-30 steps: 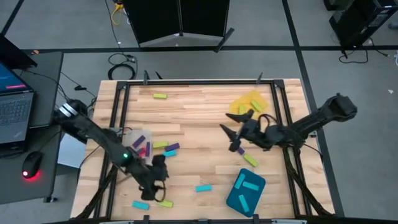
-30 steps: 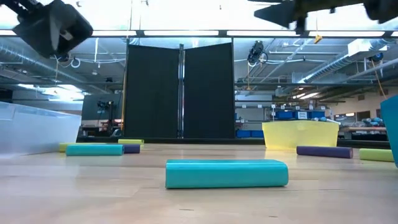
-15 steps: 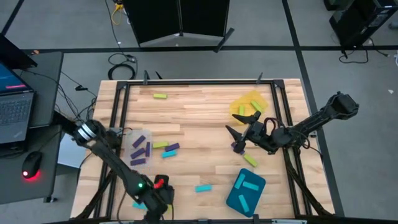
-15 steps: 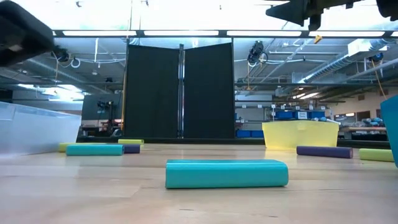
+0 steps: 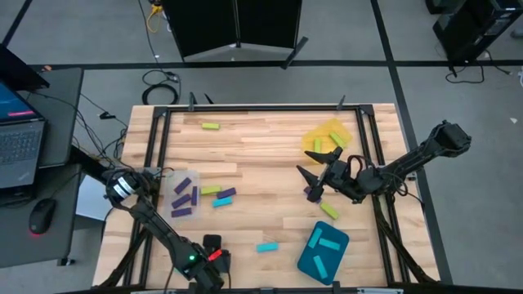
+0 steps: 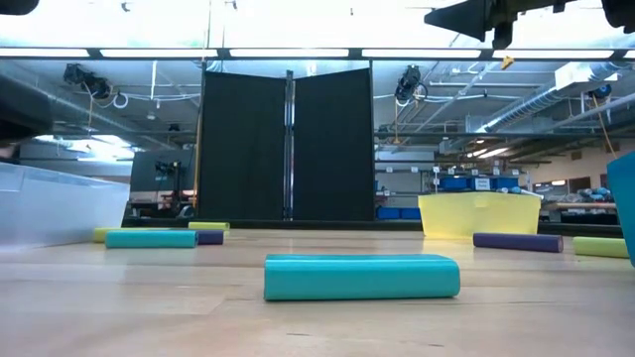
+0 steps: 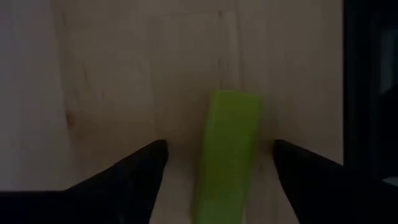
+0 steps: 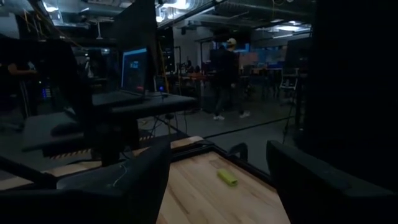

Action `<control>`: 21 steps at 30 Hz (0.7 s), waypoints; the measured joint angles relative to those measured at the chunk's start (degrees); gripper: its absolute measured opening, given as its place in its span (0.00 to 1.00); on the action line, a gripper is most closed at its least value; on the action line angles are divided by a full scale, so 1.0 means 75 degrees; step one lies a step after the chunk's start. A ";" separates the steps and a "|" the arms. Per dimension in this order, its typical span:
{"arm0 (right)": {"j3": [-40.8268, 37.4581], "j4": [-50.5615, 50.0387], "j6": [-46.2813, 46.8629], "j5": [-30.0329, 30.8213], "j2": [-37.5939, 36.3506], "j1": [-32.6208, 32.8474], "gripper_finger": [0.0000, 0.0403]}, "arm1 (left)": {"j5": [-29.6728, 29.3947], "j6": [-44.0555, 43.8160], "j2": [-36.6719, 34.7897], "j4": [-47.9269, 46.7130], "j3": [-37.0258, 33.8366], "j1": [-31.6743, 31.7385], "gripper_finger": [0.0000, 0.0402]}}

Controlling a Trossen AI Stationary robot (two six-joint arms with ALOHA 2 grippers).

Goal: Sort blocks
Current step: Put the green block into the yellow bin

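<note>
Left pincer (image 5: 211, 273) low at the desk's (image 5: 261, 151) near edge, fingers spread wide either side of a yellow-green block (image 7: 227, 155) lying flat on the wood, not gripped. Just beyond, a cyan block (image 5: 266, 247) lies alone; in the low view it is the closest bar. Teal tray (image 5: 323, 252) near right holds three cyan blocks. Mid-desk left, clear tray (image 5: 181, 196) with purple blocks, a green, a cyan and a purple bar beside it. Right pincer (image 5: 315, 175) hangs raised over mid-right desk, fingers apart, holding nothing; a purple block (image 5: 311, 193) and a green block (image 5: 328, 211) beneath. Yellow tray (image 5: 329, 137) behind it holds green blocks. Far left, one green block (image 5: 211, 126) alone.
</note>
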 joint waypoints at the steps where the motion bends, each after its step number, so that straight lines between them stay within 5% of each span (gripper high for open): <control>1: -0.0003 0.0004 0.0000 0.0000 0.0000 0.0027 0.68 | -0.0015 -0.0011 0.0040 -0.0058 0.0003 0.0020 0.72; 10: -0.0001 0.0053 -0.0038 0.0187 0.0000 0.0207 0.68 | -0.0218 -0.0210 0.0138 -0.0294 -0.0002 0.0178 0.27; 21: 0.0002 0.0488 -0.0409 0.0203 0.0000 0.0212 0.68 | -0.1169 0.0748 0.0040 -0.1115 0.0460 0.0369 0.26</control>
